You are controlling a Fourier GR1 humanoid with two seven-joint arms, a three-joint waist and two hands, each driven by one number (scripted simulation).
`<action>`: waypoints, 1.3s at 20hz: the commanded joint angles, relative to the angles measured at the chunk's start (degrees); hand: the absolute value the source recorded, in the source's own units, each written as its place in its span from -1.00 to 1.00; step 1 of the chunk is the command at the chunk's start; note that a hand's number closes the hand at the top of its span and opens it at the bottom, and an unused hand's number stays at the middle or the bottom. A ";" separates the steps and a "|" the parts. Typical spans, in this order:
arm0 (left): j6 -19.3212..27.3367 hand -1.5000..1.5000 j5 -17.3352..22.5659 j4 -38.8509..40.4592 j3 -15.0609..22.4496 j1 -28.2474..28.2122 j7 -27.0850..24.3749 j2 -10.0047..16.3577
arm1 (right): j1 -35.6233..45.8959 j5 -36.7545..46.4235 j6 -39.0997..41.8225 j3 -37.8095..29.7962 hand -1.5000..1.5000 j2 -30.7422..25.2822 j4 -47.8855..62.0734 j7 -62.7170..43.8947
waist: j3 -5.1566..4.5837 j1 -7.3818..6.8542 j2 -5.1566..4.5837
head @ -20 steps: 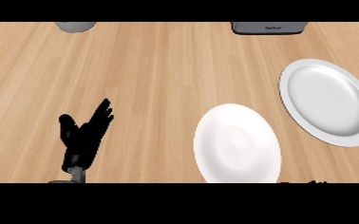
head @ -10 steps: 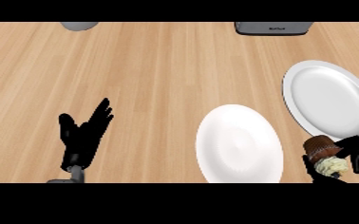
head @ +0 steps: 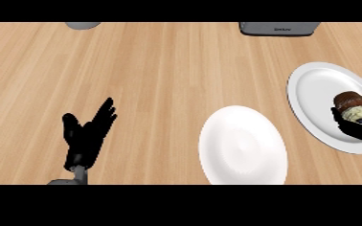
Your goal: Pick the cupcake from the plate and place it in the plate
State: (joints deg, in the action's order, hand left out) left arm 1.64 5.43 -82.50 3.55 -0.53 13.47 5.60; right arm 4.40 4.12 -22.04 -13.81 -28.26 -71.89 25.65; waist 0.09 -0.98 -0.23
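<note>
The cupcake [head: 348,106], brown base up with pale frosting below, lies tilted at the right edge of the head view, over the near part of the right white plate [head: 318,93]. My right hand [head: 349,128] shows only as dark fingers just below the cupcake, curled round its lower side. A second white plate [head: 243,146] rests bare at the lower middle. My left hand [head: 86,137] rests open at the lower left, fingers up, far from both plates.
A dark grey appliance [head: 276,28] stands at the counter's far edge, right of centre. A grey round object [head: 83,25] peeks in at the far left. Bare wooden counter [head: 163,76] spreads between them.
The cupcake and my right hand came in at the lower right and rose over the right plate. The whole view has slid slightly. The left hand has stayed still.
</note>
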 commanded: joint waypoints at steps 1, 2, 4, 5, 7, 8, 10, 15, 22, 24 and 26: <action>1.33 0.00 -1.64 3.47 0.96 3.09 -0.45 -2.02 | 12.23 0.87 1.78 -2.53 1.00 -3.16 17.10 4.87 | -0.01 -0.08 -0.13; 2.17 0.00 -1.43 0.67 1.39 2.66 0.89 -2.68 | 15.55 0.08 1.54 -3.68 1.00 -2.84 22.13 6.70 | 0.05 -0.61 -0.21; -0.38 0.00 0.04 -2.77 0.50 -1.51 1.06 -0.28 | 17.82 -1.38 4.71 -6.30 1.00 -5.27 28.67 11.81 | 0.03 -0.43 -0.04; 1.92 0.00 -1.56 -1.64 1.37 0.28 1.41 -2.01 | 21.73 0.63 3.39 -5.27 1.00 -5.26 32.95 11.77 | 0.04 -0.62 -0.15; 0.23 0.00 -1.92 5.37 0.81 1.26 -4.48 -2.22 | 23.88 0.24 4.58 -6.84 1.00 -6.33 39.71 16.31 | 0.07 -0.80 -0.53; 0.34 0.00 -1.55 0.17 1.97 1.18 0.35 -1.84 | 22.87 4.41 4.04 -2.39 1.00 -7.66 38.96 2.36 | 0.04 -1.83 -0.64; -0.46 0.00 -0.93 0.28 1.12 0.87 -0.35 -1.00 | 23.22 9.75 2.91 1.17 -1.00 -9.67 42.51 1.99 | 0.03 -2.45 -0.83; -0.92 0.00 -1.11 0.27 0.82 1.68 0.06 -0.22 | 28.21 11.00 10.44 2.34 -1.00 -9.43 53.18 6.75 | 0.27 -2.92 -1.12; -0.51 0.00 -1.39 0.27 1.55 0.64 -0.81 -1.40 | 31.66 4.35 15.84 -3.94 -1.00 -5.14 55.92 18.65 | 0.32 -2.24 -0.95; 0.13 0.00 -1.41 2.94 0.47 3.41 -0.02 -1.45 | 31.34 0.63 19.32 -7.67 -1.00 -6.74 56.50 21.44 | 0.32 -1.19 -1.07; -0.05 0.00 -0.28 1.42 -0.14 1.99 -0.17 -1.58 | 32.45 -1.37 20.59 -9.94 -1.00 -7.30 58.35 20.92 | 0.25 -1.47 -0.83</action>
State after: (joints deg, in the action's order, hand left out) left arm 1.69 4.21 -81.45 4.44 1.38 13.37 4.07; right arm 35.52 6.63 -4.72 -19.73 -35.31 -15.86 44.09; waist 0.41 -2.90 -1.24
